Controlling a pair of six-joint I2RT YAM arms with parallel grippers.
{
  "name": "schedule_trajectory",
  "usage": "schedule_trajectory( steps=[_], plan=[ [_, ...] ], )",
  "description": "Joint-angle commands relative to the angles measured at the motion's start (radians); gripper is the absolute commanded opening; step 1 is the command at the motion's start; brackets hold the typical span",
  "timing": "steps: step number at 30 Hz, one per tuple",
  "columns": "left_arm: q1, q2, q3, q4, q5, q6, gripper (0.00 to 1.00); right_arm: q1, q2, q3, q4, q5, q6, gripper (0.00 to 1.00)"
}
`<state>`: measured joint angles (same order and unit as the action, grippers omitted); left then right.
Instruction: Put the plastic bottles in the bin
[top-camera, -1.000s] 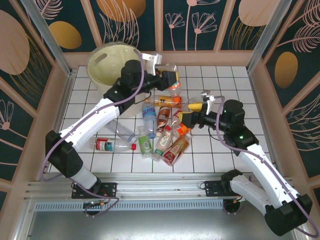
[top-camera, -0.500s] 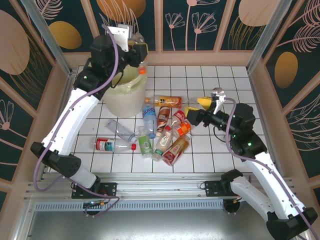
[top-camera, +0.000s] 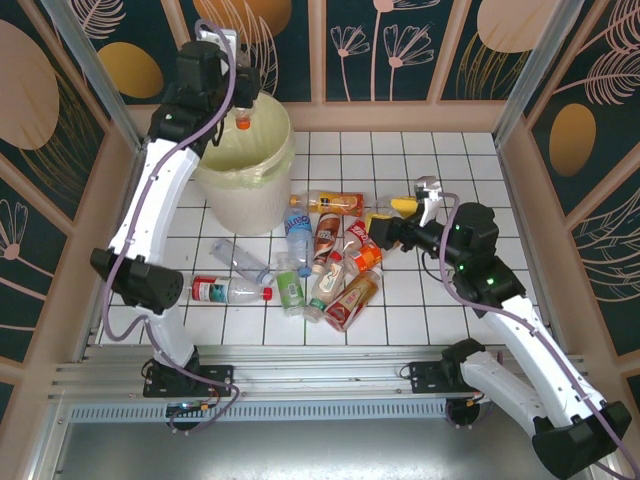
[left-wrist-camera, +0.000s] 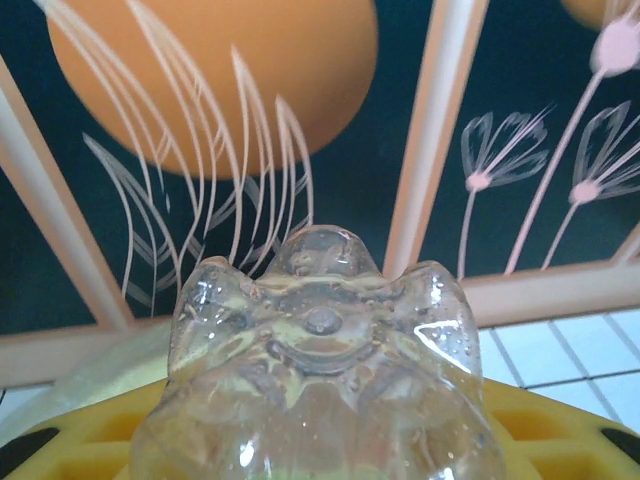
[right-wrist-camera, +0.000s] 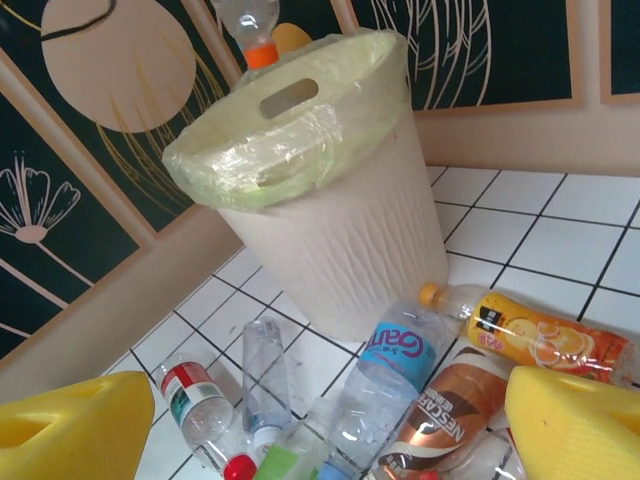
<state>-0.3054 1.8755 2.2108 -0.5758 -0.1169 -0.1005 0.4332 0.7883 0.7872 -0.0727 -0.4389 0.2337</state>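
My left claw (top-camera: 238, 97) is raised above the bin (top-camera: 262, 205) and closed around the orange-capped bottle (top-camera: 244, 112). The bottle hangs cap-down over the bin's open mouth. My left wrist view looks along its clear ridged base (left-wrist-camera: 320, 340), which sits between my yellow fingers (left-wrist-camera: 545, 430). The bin stands at the far left corner of the desk (top-camera: 450, 160), and its yellowish liner is folded over the rim. My right claw (top-camera: 384, 226) is spread wide, hovering high at the right side of the other bottles (top-camera: 325, 265), which lie heaped around the middle of the desk. From my right wrist I see the orange-labelled bottle (right-wrist-camera: 530, 338) on its side near the foot of the bin. The blue-labelled bottle (right-wrist-camera: 398, 362) and the brown-labelled bottle (right-wrist-camera: 450, 412) lie just beside it. The red-labelled bottle (right-wrist-camera: 196, 396) lies further toward the left edge.
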Motion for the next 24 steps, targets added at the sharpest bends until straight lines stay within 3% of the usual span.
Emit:
schedule_trajectory(
  steps=[1,13,24],
  plan=[
    [0.023,0.052,0.029,-0.084,-0.003,0.025,0.39,0.009,-0.006,-0.005,-0.004,0.029,-0.029,0.91],
    [0.035,0.181,-0.019,-0.149,0.011,-0.027,0.41,0.010,-0.017,-0.009,-0.099,0.069,-0.040,0.91],
    [0.037,0.215,-0.103,-0.165,0.028,-0.062,0.42,0.010,0.034,-0.006,-0.160,0.224,0.012,0.91]
  ],
)
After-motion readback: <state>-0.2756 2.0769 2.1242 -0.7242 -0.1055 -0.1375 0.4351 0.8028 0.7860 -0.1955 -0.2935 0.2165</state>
